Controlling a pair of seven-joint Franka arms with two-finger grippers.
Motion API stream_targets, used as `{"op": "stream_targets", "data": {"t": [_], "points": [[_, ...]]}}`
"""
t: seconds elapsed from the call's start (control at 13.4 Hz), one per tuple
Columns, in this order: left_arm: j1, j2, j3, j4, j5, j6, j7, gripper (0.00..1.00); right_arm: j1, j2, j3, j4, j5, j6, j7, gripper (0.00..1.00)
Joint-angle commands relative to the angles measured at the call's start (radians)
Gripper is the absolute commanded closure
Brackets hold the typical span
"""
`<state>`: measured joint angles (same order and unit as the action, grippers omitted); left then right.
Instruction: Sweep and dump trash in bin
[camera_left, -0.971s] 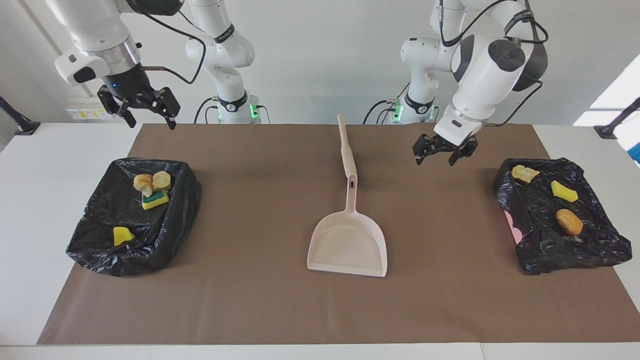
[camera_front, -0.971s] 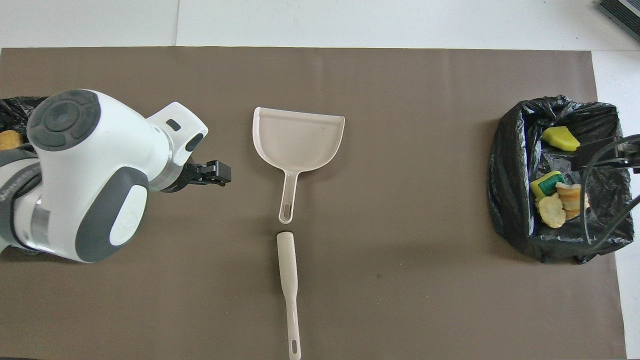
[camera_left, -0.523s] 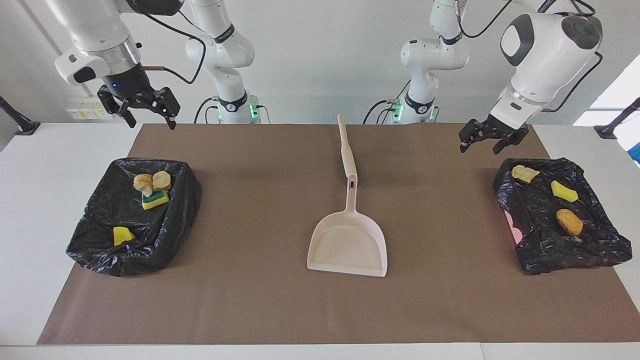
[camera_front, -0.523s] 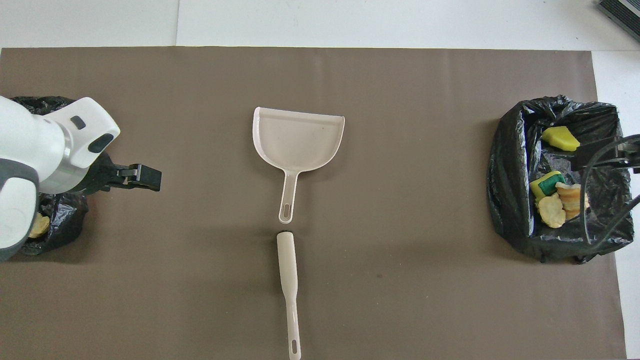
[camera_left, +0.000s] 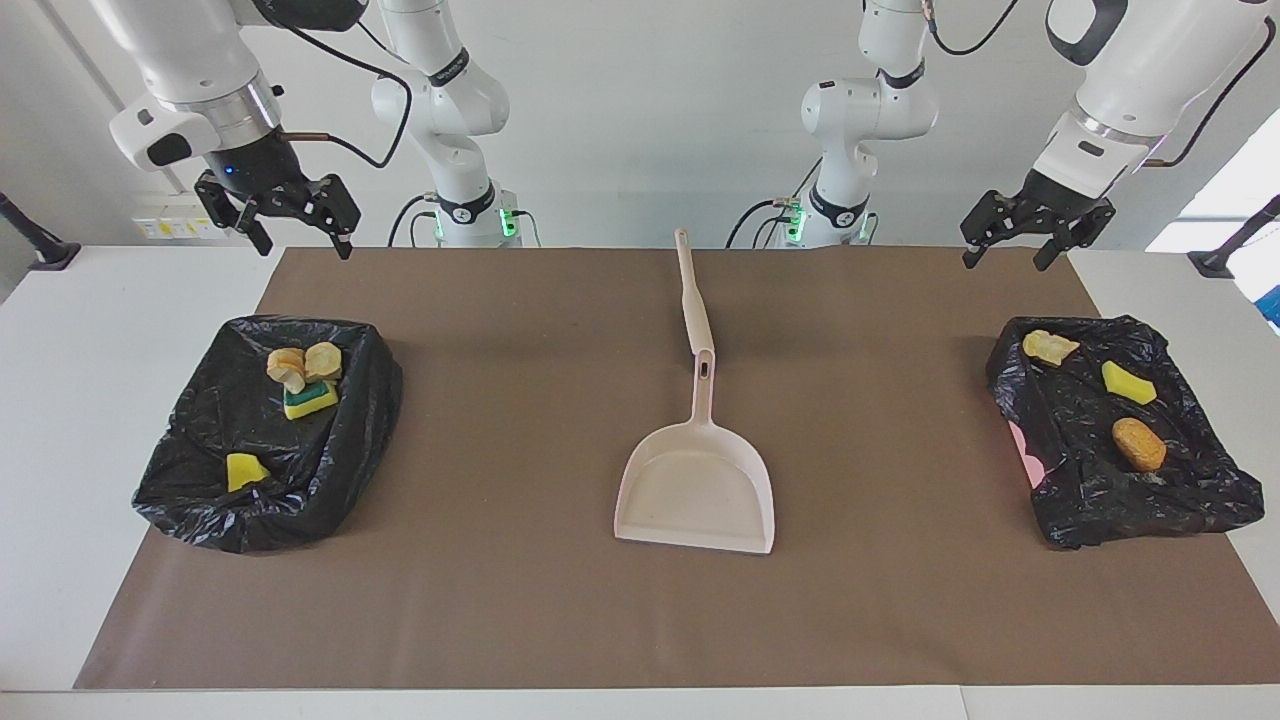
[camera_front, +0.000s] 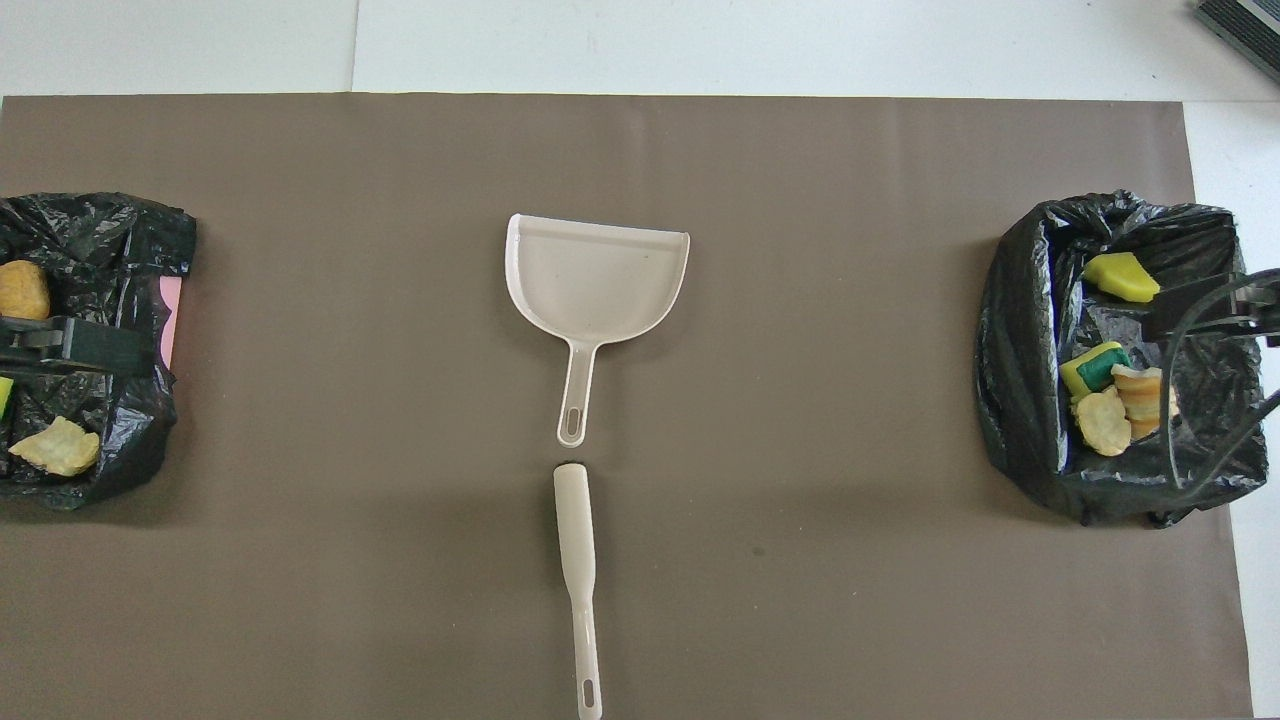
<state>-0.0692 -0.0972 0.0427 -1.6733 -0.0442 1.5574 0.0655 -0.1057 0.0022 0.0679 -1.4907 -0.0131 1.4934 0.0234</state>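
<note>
Trash sits in two black-lined bins: four scraps (camera_left: 300, 380) in the bin (camera_left: 190, 500) at 9 o'clock in the facing view, three scraps (camera_left: 1125, 400) in the bin (camera_left: 1130, 515) at 3 o'clock. Mat (camera_left: 500, 600) shows no loose bits, so the job looks done.

Dustpan (camera_left: 697, 487) lies flat mid-mat, mouth away from the robots, brush (camera_left: 692, 305) in line w/ its handle at 12, probably parked.

Left gripper (camera_left: 1022, 232) and right gripper (camera_left: 290, 215) hang empty, fingers apart, each up near its own bin, prob. retracted.

Overhead view crops the bin by the left arm. A pink patch (camera_left: 1025, 450) shows under that liner; can't tell what it is.

Both grippers (camera_left: 1020, 240) (camera_left: 290, 228) raised, fingers apart
</note>
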Motion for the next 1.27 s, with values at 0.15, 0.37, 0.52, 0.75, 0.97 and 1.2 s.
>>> {"op": "stream_targets", "data": {"t": [0.15, 0.37, 0.52, 0.75, 0.97, 1.2], "points": [[0.106, -0.029, 0.008, 0.001, 0.013, -0.039, 0.173, 0.0, -0.003, -0.013, 0.001, -0.01, 0.019, -0.012, -0.003, 0.0], [0.126, -0.03, 0.014, 0.032, 0.013, -0.039, 0.201, 0.0, -0.003, -0.013, 0.001, -0.008, 0.019, -0.012, -0.003, 0.0], [0.118, -0.012, 0.005, 0.101, -0.003, -0.074, 0.189, 0.0, -0.003, -0.013, 0.001, -0.008, 0.019, -0.012, -0.003, 0.0], [0.111, 0.02, -0.007, 0.181, -0.042, -0.118, 0.13, 0.0, -0.003, -0.013, 0.001, -0.008, 0.019, -0.013, -0.003, 0.0], [0.075, 0.034, -0.026, 0.198, 0.01, -0.112, 0.111, 0.0, -0.003, -0.013, -0.003, -0.008, 0.016, -0.01, -0.002, 0.0], [0.052, 0.024, -0.038, 0.184, 0.01, -0.106, 0.044, 0.0, -0.009, -0.013, -0.005, -0.01, 0.015, -0.013, -0.004, 0.0]]}}
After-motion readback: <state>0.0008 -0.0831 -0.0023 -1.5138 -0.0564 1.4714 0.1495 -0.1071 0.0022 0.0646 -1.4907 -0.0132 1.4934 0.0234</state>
